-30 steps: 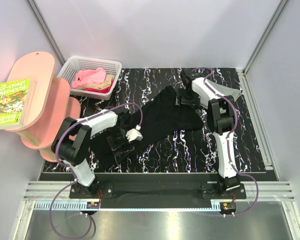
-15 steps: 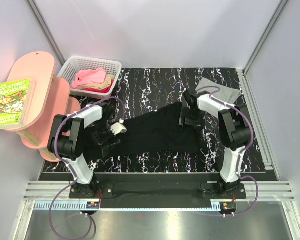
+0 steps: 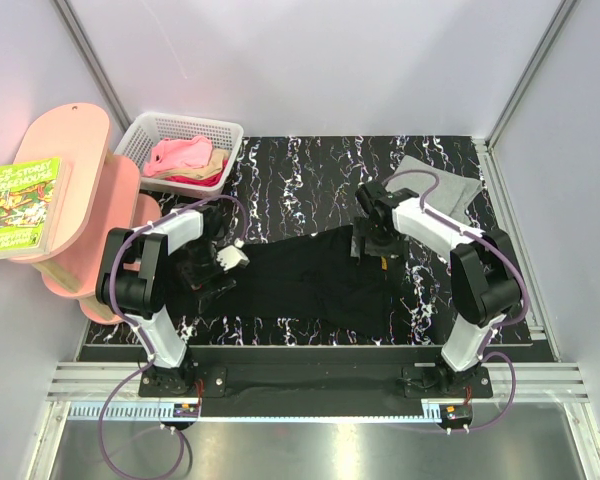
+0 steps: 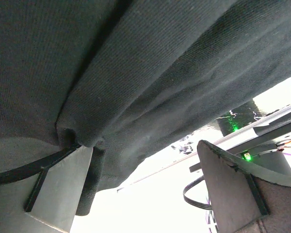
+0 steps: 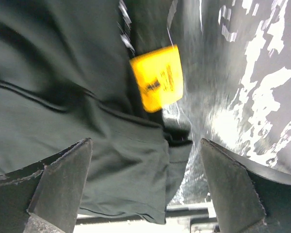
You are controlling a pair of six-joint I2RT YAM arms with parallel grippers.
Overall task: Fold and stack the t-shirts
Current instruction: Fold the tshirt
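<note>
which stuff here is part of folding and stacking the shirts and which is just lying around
For the job:
black t-shirt
grey t-shirt
pink, tan and red shirts in the white basket

Just lying about:
pink shelf
book on it

Yellow tag print blurred, unreadable. Grey t-shirt partly hidden behind right arm.

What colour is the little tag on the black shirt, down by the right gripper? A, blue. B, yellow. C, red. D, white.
B: the right wrist view shows a yellow tag on the black shirt, just beyond the spread fingers of the right gripper.
</note>
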